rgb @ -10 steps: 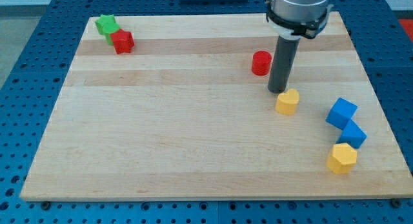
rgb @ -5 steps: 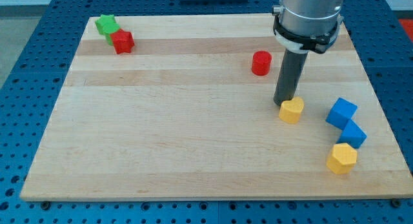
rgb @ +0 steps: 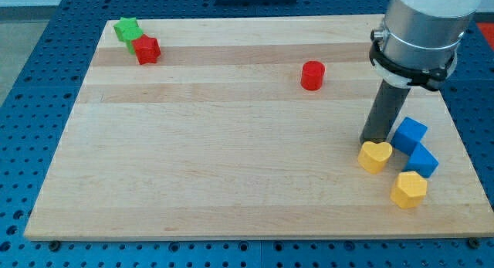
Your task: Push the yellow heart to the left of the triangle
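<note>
Camera view: my tip (rgb: 375, 140) just above the yellow heart (rgb: 375, 156), contact unclear; no jawed end effector.

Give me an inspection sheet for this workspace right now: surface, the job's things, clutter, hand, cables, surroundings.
Surface: wooden board, pale planks, lying flat.
Job's things: yellow heart near the view's right edge, just left of the lower blue block; which blue block is the triangle I cannot tell. A second blue block sits above it.
Clutter: yellow hexagon-like block below the blue pair; red cylinder at upper middle; green block and red block touching at the view's top left.
Hand: none fitted; my tip sits against the heart's upper edge, left of the upper blue block.
Cables: nothing seen.
Surroundings: blue perforated table around the board.
</note>
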`<act>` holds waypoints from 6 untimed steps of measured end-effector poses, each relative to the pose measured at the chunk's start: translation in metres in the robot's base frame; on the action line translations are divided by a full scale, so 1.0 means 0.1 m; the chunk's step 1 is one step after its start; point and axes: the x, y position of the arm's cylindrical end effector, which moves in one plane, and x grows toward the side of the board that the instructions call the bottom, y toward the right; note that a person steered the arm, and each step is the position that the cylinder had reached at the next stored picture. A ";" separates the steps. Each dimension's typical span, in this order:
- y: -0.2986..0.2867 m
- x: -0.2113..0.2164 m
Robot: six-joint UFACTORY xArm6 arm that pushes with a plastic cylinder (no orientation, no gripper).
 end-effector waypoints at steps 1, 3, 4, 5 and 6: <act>0.00 -0.09; 0.07 -1.16; -0.03 -1.31; -0.52 -1.59; -0.52 -1.59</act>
